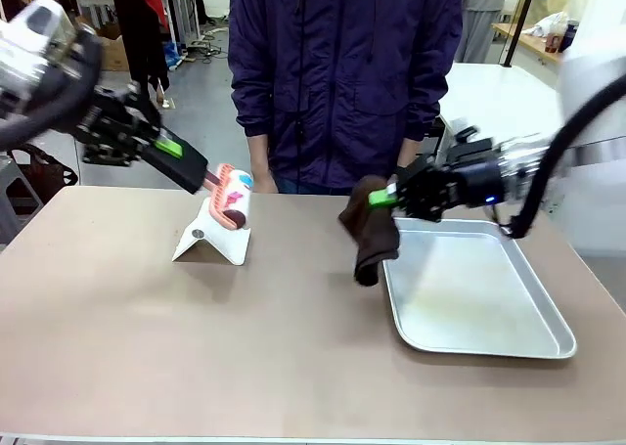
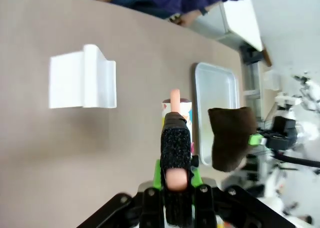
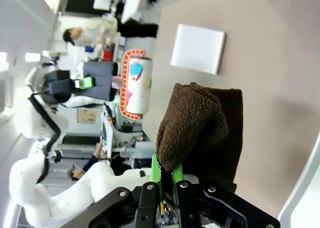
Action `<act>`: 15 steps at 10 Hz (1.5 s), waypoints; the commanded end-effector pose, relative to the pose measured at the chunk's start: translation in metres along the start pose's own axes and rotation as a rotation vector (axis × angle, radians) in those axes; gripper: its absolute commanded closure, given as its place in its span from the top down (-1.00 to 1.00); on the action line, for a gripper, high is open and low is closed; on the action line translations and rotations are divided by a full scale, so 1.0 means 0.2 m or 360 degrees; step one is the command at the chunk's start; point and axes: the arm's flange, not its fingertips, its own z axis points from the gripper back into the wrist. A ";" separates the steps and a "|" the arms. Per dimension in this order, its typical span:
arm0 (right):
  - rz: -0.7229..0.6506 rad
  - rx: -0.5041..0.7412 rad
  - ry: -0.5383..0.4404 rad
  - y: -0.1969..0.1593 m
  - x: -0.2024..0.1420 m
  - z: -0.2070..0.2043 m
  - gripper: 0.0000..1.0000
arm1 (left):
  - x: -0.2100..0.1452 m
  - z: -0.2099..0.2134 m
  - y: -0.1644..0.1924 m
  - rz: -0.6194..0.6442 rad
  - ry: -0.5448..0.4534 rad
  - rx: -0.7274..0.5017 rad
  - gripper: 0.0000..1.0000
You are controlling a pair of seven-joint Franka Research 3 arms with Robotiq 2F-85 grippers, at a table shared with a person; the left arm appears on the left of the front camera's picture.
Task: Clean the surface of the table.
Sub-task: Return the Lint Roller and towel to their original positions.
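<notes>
Where the tabletop [image 1: 147,347] lies: one tray [image 1: 548,345], one white stand [image 1: 213,242]. Left pincer [image 1: 201,174] clamps one lint roller [image 1: 233,199]; right pincer [image 1: 383,198] clamps one brown cloth [image 1: 370,238].

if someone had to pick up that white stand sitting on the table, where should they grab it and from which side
Probably by its raised ridge. The white stand sits free on the table like a folded tent, its flat sloping panels giving fingers little to pinch. Come from above, jaws straddling the ridge, approaching from the robot's near side, though the left gripper holds the lint roller in the air on that side.
</notes>
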 end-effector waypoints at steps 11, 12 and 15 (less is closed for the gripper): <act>-0.0094 -0.0122 0.0111 -0.38 0.16 -0.31 -0.81 | 0.22 -0.39 0.16 -0.0025 0.0226 0.0159 -0.55; -0.0070 -0.0165 0.0050 -0.34 0.16 -0.32 -0.81 | 0.19 -0.38 0.17 -0.0029 0.0147 0.0152 -0.55; -0.0189 -0.0276 -0.0173 -0.34 0.19 -0.39 -0.81 | 0.18 -0.38 0.18 -0.0013 0.0024 0.0237 -0.55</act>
